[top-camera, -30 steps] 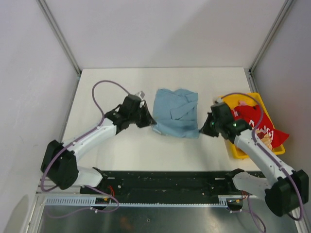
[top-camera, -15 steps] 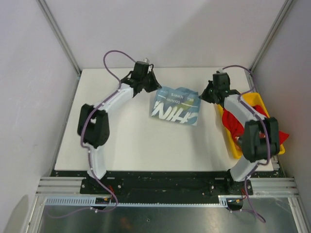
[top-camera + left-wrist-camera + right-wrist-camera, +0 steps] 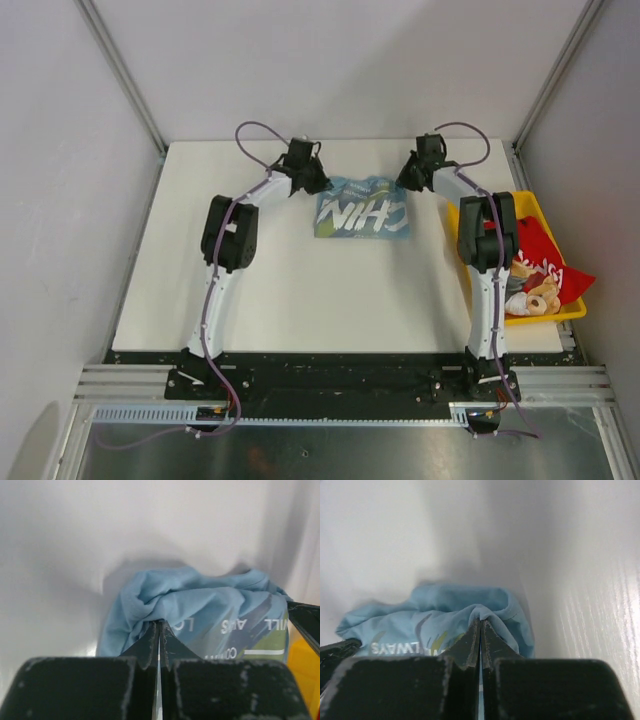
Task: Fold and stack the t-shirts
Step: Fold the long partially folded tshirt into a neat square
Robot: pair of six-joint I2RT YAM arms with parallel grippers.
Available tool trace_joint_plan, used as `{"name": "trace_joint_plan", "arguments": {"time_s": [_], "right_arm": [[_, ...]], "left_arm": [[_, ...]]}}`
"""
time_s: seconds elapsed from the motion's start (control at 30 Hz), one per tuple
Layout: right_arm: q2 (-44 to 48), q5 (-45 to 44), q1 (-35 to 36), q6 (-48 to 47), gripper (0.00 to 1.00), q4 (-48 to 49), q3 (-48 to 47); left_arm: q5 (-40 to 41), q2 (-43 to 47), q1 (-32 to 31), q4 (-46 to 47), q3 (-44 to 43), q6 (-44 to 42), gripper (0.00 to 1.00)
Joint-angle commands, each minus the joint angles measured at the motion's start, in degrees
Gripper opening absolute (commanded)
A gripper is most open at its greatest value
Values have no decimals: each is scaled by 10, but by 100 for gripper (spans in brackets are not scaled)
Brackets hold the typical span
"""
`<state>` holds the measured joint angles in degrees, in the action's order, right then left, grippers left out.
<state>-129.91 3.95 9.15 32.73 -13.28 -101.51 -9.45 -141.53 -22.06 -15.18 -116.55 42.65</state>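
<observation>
White table (image 3: 300,290), blue t-shirt (image 3: 362,208); red t-shirt (image 3: 540,250) (overhead only)

Small print on light blue t-shirt (image 3: 362,214) illegible; red t-shirt (image 3: 545,262) partly behind R arm (image 3: 487,240)

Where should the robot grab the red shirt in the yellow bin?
Probably the loose flap of the red shirt hanging over the yellow bin's right rim, coming down from above: it sticks out free, while the rest lies bunched inside.
</observation>
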Motion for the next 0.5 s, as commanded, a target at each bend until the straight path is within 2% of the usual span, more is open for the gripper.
{"name": "trace_joint_plan", "arguments": {"time_s": [0.0,0.17,0.47], "right_arm": [[-26,-6,14,2,0,-59,-31],[3,1,11,14,0,-68,44],[129,-7,49,31,0,-57,244]], "left_arm": [[-10,22,0,16,32,36,0],[8,93,-1,16,140,41,0],[42,271,-16,39,405,57,0]]}}
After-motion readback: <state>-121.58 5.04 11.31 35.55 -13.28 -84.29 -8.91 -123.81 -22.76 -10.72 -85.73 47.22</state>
